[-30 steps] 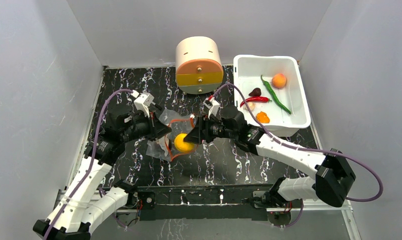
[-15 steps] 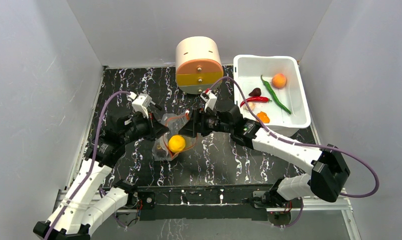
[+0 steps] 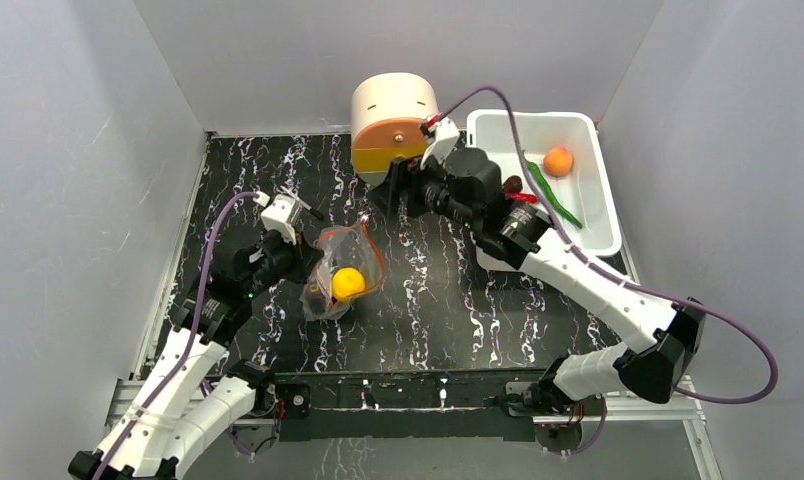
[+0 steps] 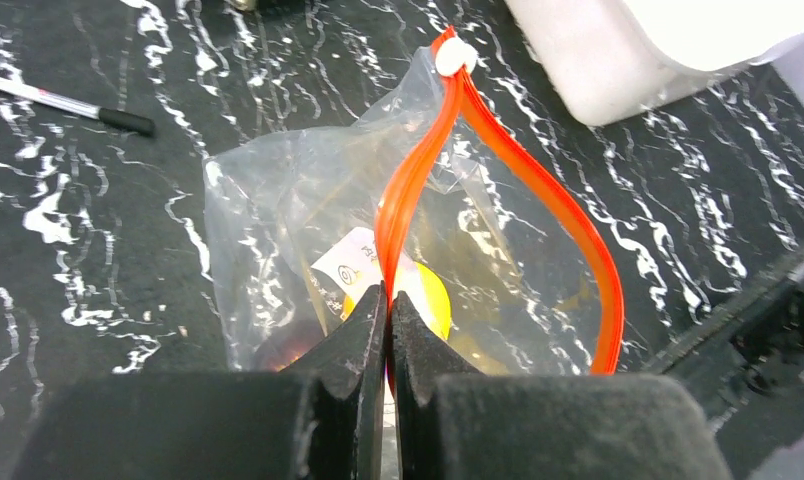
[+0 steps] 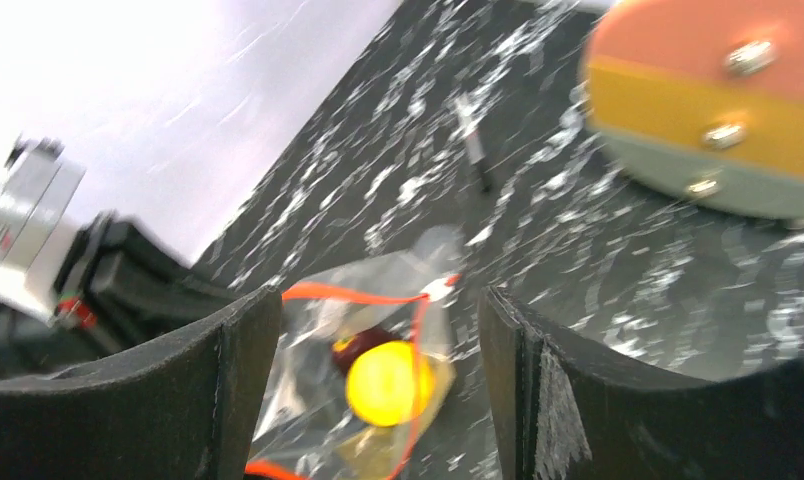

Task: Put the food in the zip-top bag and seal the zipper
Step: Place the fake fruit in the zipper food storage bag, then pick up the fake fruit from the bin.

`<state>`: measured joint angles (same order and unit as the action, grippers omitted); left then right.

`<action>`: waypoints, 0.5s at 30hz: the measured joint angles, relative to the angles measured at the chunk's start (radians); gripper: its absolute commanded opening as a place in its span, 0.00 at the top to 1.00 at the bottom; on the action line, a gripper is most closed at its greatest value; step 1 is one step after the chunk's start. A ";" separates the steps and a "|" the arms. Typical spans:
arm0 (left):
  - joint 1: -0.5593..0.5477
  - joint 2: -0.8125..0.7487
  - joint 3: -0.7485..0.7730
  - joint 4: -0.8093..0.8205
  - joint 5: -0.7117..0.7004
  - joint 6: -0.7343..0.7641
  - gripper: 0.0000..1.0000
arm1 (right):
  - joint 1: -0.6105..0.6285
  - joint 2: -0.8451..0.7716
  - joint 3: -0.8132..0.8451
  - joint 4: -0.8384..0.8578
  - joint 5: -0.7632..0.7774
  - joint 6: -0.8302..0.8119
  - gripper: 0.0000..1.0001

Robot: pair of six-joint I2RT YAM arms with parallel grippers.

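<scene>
The bag (image 4: 278, 200) is showing as clear, crinkly plastic, catching glossy highlights. Its zipper (image 4: 568, 215) is looking like smooth orange-red plastic. The lemon (image 3: 348, 283) inside is appearing smooth and yellow. The table (image 3: 448, 300) is gleaming faintly, black with white marble veins. The tub (image 3: 606, 215) is reading as smooth white plastic. The fingers (image 4: 346, 375) of the left gripper (image 4: 388, 297) are looking matt black and grainy.

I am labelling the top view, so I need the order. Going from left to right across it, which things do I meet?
Left end effector, shut on the bag → lemon → drum → orange fruit in the tub.
</scene>
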<state>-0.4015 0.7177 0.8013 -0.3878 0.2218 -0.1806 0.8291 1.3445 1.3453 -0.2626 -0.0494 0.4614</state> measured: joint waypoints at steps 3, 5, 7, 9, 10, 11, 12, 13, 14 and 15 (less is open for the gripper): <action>0.000 -0.023 -0.026 0.032 -0.051 0.028 1.00 | -0.026 0.006 0.083 -0.056 0.121 -0.081 0.32; 0.000 -0.040 -0.043 0.050 -0.066 0.040 1.00 | -0.063 0.006 0.103 -0.085 0.189 -0.127 0.33; 0.000 -0.065 -0.071 0.081 -0.069 0.047 1.00 | -0.113 0.012 0.108 -0.110 0.235 -0.161 0.33; 0.000 -0.093 -0.105 0.112 -0.064 0.048 1.00 | -0.187 0.032 0.115 -0.139 0.264 -0.191 0.33; 0.000 -0.103 -0.118 0.124 -0.057 0.047 1.00 | -0.229 0.047 0.119 -0.151 0.273 -0.203 0.33; 0.000 -0.105 -0.126 0.135 -0.048 0.047 1.00 | -0.261 0.060 0.121 -0.158 0.280 -0.214 0.33; 0.000 -0.105 -0.130 0.146 -0.040 0.047 1.00 | -0.297 0.077 0.121 -0.166 0.288 -0.226 0.33; 0.000 -0.100 -0.131 0.153 -0.034 0.047 1.00 | -0.337 0.097 0.121 -0.180 0.296 -0.237 0.33; 0.000 -0.096 -0.132 0.157 -0.029 0.047 1.00 | -0.365 0.109 0.121 -0.189 0.303 -0.244 0.33; 0.000 -0.090 -0.132 0.159 -0.026 0.047 1.00 | -0.396 0.124 0.121 -0.198 0.310 -0.251 0.33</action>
<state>-0.4015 0.6273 0.6693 -0.2291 0.1959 -0.1333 0.4328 1.4689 1.4666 -0.4610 0.2604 0.2108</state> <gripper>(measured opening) 0.010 0.667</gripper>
